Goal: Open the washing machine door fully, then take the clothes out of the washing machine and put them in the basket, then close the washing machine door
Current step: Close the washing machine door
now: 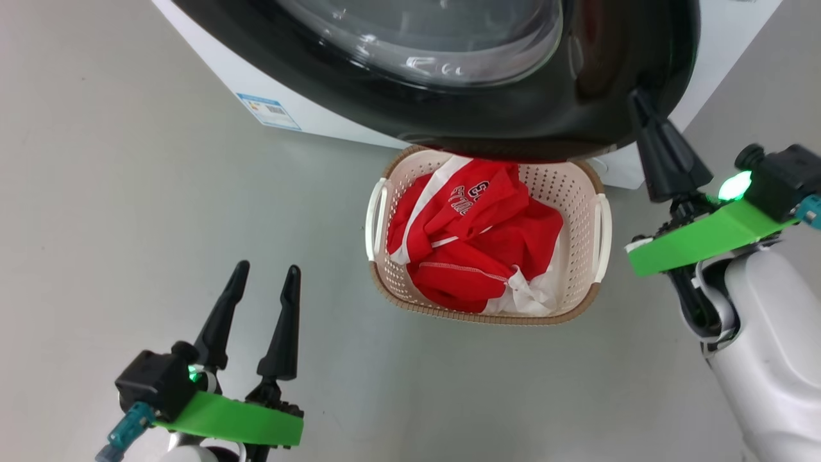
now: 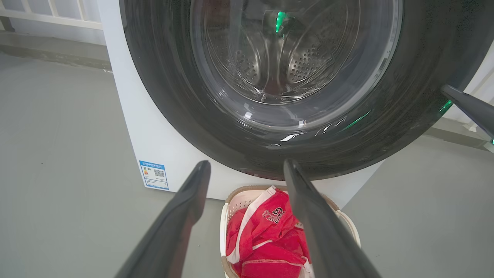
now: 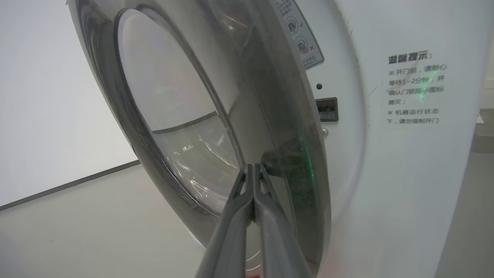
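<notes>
The washing machine door [image 1: 513, 122], a glossy black rim around a bulging glass window, stands ajar on the white washing machine [image 1: 308, 119]; it is not latched. My right gripper [image 1: 636, 97] is shut, its tip touching the rim's right edge [image 3: 285, 127], with nothing held [image 3: 252, 166]. Below the door stands the basket [image 1: 577, 192], and the red clothes [image 1: 474, 237] with white trim lie inside it. My left gripper [image 1: 266, 268] hangs open and empty over the floor, left of the basket. In the left wrist view its fingers [image 2: 246, 164] frame the door [image 2: 173, 108], basket [image 2: 231, 200] and clothes [image 2: 266, 231].
Grey floor [image 1: 128, 192] surrounds the basket on the left, front and right. A blue label [image 1: 268, 110] marks the machine's lower corner. A notice with printed text [image 3: 415, 88] is stuck on the machine's front beside the door. A white wall rises behind, to the left [image 3: 46, 96].
</notes>
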Controlling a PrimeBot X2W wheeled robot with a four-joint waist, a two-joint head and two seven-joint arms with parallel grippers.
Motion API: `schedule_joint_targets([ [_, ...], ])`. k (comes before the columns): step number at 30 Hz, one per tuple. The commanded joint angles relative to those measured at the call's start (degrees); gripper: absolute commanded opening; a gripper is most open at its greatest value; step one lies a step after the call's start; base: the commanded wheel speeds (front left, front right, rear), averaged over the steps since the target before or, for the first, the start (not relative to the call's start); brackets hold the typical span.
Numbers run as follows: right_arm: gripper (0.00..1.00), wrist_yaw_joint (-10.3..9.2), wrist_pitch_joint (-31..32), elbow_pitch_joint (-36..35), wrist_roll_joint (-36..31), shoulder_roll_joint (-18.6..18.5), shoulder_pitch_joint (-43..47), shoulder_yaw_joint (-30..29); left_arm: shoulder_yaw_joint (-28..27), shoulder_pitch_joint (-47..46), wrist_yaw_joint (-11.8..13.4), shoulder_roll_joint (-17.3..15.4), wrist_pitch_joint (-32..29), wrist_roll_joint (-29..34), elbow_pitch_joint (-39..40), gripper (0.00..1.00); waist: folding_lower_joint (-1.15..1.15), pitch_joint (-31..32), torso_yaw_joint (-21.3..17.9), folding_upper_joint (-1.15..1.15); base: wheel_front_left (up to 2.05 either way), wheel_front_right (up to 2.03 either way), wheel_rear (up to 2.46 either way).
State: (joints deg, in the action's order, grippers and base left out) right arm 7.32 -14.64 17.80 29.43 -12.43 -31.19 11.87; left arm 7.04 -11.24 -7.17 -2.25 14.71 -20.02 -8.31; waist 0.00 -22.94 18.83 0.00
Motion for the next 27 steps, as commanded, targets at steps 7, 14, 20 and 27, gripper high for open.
schedule_joint_targets([
  [7,0.0,0.17,-0.4,-1.8,1.2,-1.0,-3.2,-1.3,-0.9,-2.0,0.3,-0.6,0.3,-1.2,2.1,1.0,0.0,-2.6,0.7,0.0,0.0,0.0,0.0],
  [14,0.0,0.17,-0.4,-2.0,1.2,-1.4,-4.8,-2.8,-0.2,-2.7,0.7,-0.6,0.3,-1.6,2.6,1.0,0.0,-4.1,1.2,0.0,0.0,0.0,0.0],
  [20,0.0,0.17,-0.4,-2.4,1.1,-1.5,-6.6,-4.4,0.3,-3.4,0.9,-0.6,0.3,-2.0,2.9,1.0,0.0,-5.3,1.6,0.0,0.0,0.0,0.0],
  [27,0.0,0.17,-0.4,-2.8,1.1,-1.4,-8.3,-5.3,0.5,-3.8,1.0,-0.6,0.3,-2.1,3.2,1.0,0.0,-6.0,1.7,0.0,0.0,0.0,0.0],
])
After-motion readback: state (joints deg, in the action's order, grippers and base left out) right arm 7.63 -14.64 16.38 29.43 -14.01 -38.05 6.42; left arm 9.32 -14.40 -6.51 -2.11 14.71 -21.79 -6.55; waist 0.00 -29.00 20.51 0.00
